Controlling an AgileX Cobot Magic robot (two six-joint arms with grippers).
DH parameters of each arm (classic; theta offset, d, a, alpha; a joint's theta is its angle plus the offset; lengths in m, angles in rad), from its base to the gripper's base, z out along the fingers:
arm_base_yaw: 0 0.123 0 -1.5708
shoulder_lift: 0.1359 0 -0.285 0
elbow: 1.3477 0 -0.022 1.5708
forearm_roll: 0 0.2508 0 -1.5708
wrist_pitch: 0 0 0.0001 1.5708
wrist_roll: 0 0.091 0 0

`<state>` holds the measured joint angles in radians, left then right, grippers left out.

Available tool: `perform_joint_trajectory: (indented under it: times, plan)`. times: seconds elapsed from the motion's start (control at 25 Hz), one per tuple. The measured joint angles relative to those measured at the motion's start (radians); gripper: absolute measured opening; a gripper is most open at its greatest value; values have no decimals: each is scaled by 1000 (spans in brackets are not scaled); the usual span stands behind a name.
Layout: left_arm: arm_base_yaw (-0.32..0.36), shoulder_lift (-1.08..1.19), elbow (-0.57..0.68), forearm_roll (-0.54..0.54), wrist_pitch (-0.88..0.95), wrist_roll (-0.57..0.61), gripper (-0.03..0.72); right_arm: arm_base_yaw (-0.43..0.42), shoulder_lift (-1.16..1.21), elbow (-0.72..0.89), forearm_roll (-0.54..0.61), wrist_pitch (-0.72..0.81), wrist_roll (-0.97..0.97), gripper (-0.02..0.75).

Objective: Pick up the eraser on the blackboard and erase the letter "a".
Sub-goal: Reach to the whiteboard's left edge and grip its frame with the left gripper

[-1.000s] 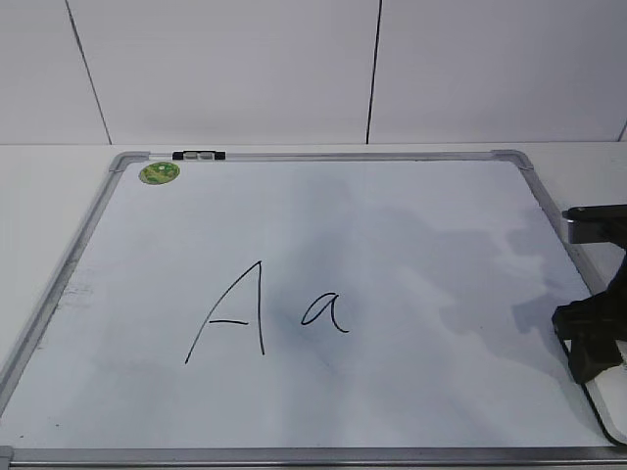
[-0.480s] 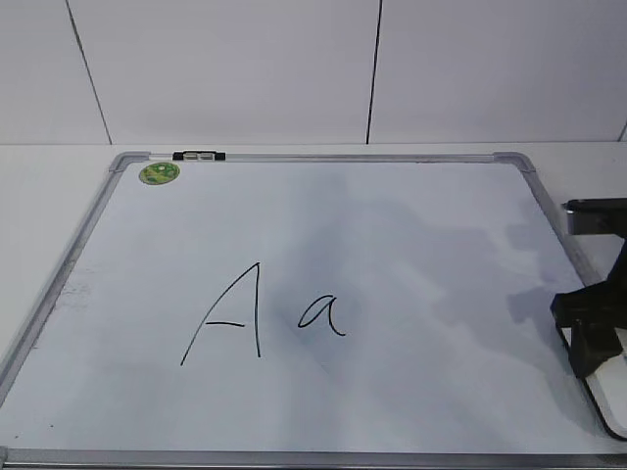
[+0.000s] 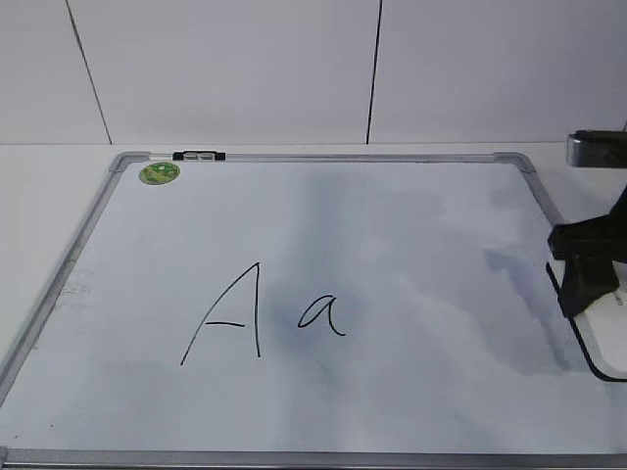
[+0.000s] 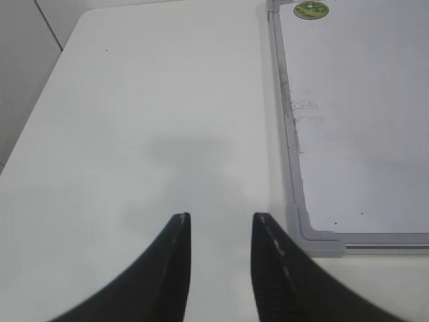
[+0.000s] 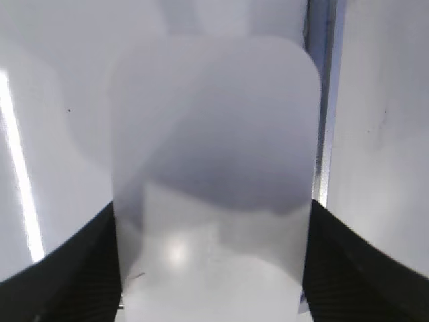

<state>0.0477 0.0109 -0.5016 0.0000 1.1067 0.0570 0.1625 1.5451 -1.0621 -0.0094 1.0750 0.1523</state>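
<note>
The eraser point(image 3: 609, 338) is a white block with a dark edge, held in my right gripper point(image 3: 585, 266) over the blackboard's right edge. In the right wrist view the eraser point(image 5: 214, 168) fills the gap between the two black fingers of the right gripper point(image 5: 213, 221), which press on its sides. The blackboard point(image 3: 411, 225) lies flat, white with a grey frame. The small letter "a" point(image 3: 322, 315) is at its middle, well left of the eraser. My left gripper point(image 4: 221, 221) is open and empty over the bare table, left of the board's corner.
A taller capital "A" point(image 3: 230, 313) stands just left of the "a". A round green magnet point(image 3: 159, 173) sits at the board's far left corner, with a black and white piece point(image 3: 199, 156) on the top frame. A white tiled wall rises behind.
My right gripper has risen and moved toward the far side along the board's right edge, carrying the eraser. Its shadow on the board has shifted with it. The letters are unchanged.
</note>
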Motion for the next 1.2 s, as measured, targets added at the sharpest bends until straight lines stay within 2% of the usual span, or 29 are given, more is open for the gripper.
perform_joint_trajectory:
  times: [0.08,0.4,0.68,0.92,1.2]
  plan:
    - [0,0,0,0,0,0,235,14,-4,-8,0,5,0,531]
    - [0,0,0,0,0,0,235,189,-5,-42,-22,8,-4,531]
    - [0,0,0,0,0,0,235,301,-5,-44,-134,76,44,531]
    - [0,0,0,0,0,0,235,313,-5,-44,-185,98,77,530]
    - [0,0,0,-6,0,0,235,313,-5,-44,-191,88,80,530]
